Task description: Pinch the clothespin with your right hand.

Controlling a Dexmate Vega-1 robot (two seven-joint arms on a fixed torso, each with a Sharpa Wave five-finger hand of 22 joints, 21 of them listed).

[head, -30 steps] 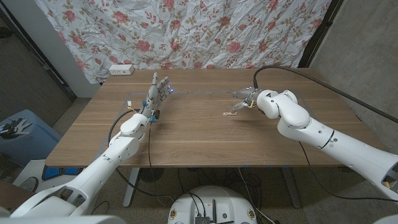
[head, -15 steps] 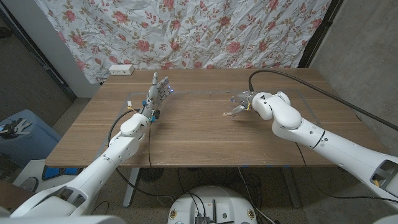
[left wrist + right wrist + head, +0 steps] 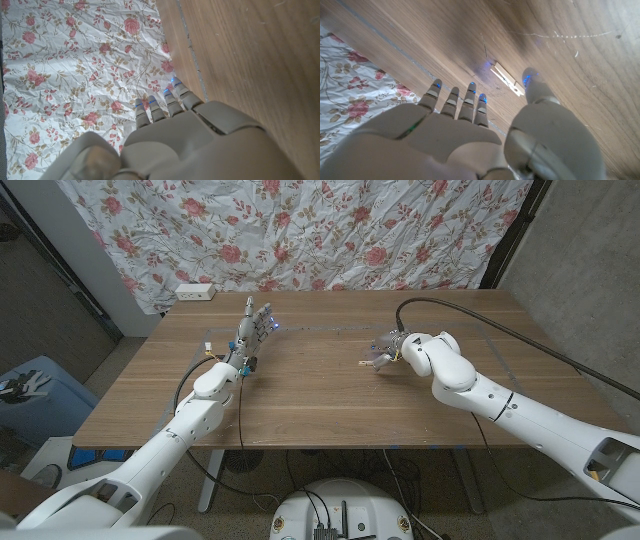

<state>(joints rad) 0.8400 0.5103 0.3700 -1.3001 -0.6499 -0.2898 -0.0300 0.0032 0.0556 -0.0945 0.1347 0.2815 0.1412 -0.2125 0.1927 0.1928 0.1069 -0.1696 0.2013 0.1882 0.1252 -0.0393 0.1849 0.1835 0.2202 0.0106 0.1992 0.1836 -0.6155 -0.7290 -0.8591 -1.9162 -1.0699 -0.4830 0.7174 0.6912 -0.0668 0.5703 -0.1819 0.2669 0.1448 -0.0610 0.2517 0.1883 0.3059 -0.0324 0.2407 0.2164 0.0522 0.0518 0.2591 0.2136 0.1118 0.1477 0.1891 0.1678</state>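
A small pale wooden clothespin (image 3: 369,363) lies on the wooden table (image 3: 320,405), right of centre. My right hand (image 3: 386,347) hovers just behind it, fingers pointing toward it. In the right wrist view the clothespin (image 3: 506,80) lies on the wood in the gap between my fingertips (image 3: 471,93) and thumb, which are spread apart and not closed on it. My left hand (image 3: 251,330) stands upright at the table's back left, fingers extended and holding nothing; in the left wrist view its fingers (image 3: 165,105) reach toward the floral cloth.
A white power strip (image 3: 194,291) sits at the table's back left edge. A floral cloth (image 3: 300,230) hangs behind the table. A thin line of tape (image 3: 320,329) runs across the far side of the tabletop. A blue bin (image 3: 30,395) stands off to the left.
My right arm has come down, bringing the hand closer over the clothespin. The clothespin and my left hand have stayed where they were.
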